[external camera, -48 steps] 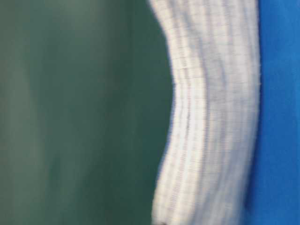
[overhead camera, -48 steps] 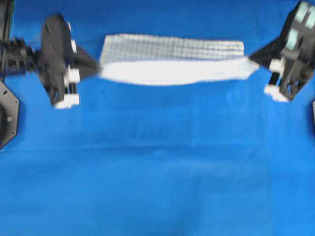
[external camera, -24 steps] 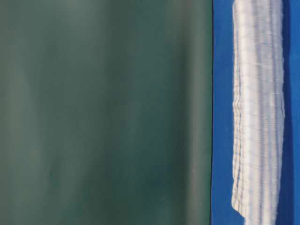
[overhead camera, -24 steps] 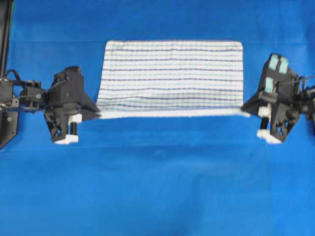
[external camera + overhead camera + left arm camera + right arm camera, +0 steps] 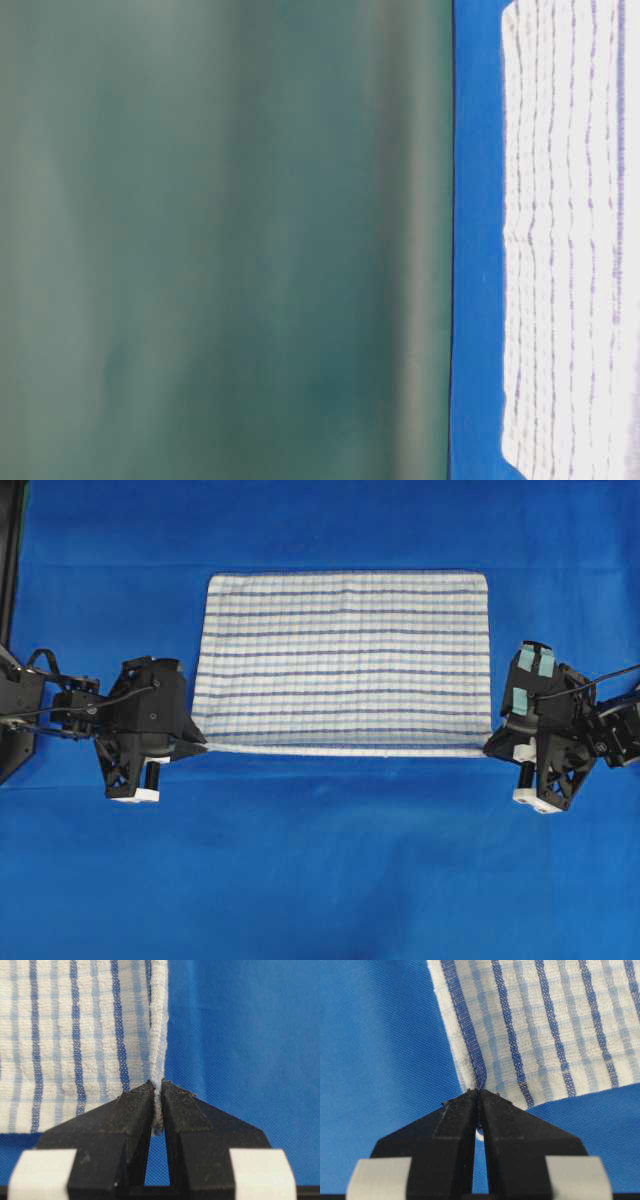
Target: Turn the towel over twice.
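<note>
one blue table covering (image 5: 320, 880) spans the whole work surface and carries everything else. on it, toward the far half and centred between the two arms, lies the towel (image 5: 345, 660): a white rectangle with thin dark-blue and light-blue stripes running left to right, spread nearly flat. its far edge and both side edges rest on the covering; its near edge runs as a straight white band from one gripper across to the other.

the left gripper (image 5: 203, 746) sits at the near-left corner of the towel. in the left wrist view (image 5: 156, 1097) the two black jaws are pressed together on the corner, with the hem pinched upright between them and a small tuft of cloth showing below the tips.

the right gripper (image 5: 487, 748) sits at the near-right corner, mirrored to the left one. in the right wrist view (image 5: 479, 1094) its jaws are likewise clamped together on the corner of the cloth, and the striped fabric fans away from the tips.

in the table-level view the towel (image 5: 565, 250) appears as a bright striped sheet on the blue covering (image 5: 475, 250), with a dull green backdrop (image 5: 220, 240) behind the table.
</note>
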Motion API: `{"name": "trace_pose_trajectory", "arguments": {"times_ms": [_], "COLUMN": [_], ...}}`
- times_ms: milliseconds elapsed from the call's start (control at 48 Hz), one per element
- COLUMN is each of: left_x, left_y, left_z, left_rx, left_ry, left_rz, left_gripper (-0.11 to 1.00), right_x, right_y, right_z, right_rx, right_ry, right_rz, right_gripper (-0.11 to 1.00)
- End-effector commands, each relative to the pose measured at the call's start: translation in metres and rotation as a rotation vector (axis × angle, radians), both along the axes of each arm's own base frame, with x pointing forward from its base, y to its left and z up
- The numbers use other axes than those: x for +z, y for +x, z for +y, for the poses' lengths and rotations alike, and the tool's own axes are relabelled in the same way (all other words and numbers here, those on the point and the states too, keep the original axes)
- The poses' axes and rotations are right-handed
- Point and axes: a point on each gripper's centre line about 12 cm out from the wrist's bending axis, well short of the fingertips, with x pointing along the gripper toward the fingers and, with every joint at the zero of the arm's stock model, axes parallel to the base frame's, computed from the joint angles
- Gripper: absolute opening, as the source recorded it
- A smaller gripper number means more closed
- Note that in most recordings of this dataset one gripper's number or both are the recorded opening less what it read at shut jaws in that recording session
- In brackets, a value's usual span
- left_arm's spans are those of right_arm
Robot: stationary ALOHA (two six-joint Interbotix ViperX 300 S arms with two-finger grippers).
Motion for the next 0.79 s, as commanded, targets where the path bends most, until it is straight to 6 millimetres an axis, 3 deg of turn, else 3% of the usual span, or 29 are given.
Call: {"name": "trace_pose_trajectory", "arguments": {"times_ms": [0, 271, 354, 500, 646, 771], "left_x": [0.004, 0.002, 0.002, 0.007, 0.017, 0.035], "left_y": [0.005, 0.007, 0.007, 0.011, 0.014, 0.016], "left_z": [-0.002, -0.004, -0.004, -0.006, -0.007, -0.007], "left_rx": [-0.001, -0.006, -0.008, -0.015, -0.018, -0.019], "left_ry": [-0.005, -0.006, -0.006, -0.006, -0.008, -0.01], "left_rz": [-0.015, -0.01, -0.01, -0.022, -0.041, -0.078], "left_gripper": [0.05, 0.05, 0.07, 0.44, 0.85, 0.82], "right_x": [0.005, 0.004, 0.004, 0.005, 0.013, 0.024], "right_y": [0.005, 0.01, 0.013, 0.014, 0.016, 0.017], "right_z": [0.005, 0.01, 0.011, 0.01, 0.008, 0.005], "right_rx": [0.009, 0.003, 0.002, -0.006, -0.01, -0.004], "right_ry": [0.012, 0.022, 0.018, 0.006, -0.016, -0.05], "right_rz": [-0.02, -0.005, 0.001, 0.017, 0.019, 0.006], "right_gripper": [0.04, 0.06, 0.25, 0.63, 0.59, 0.59]}}
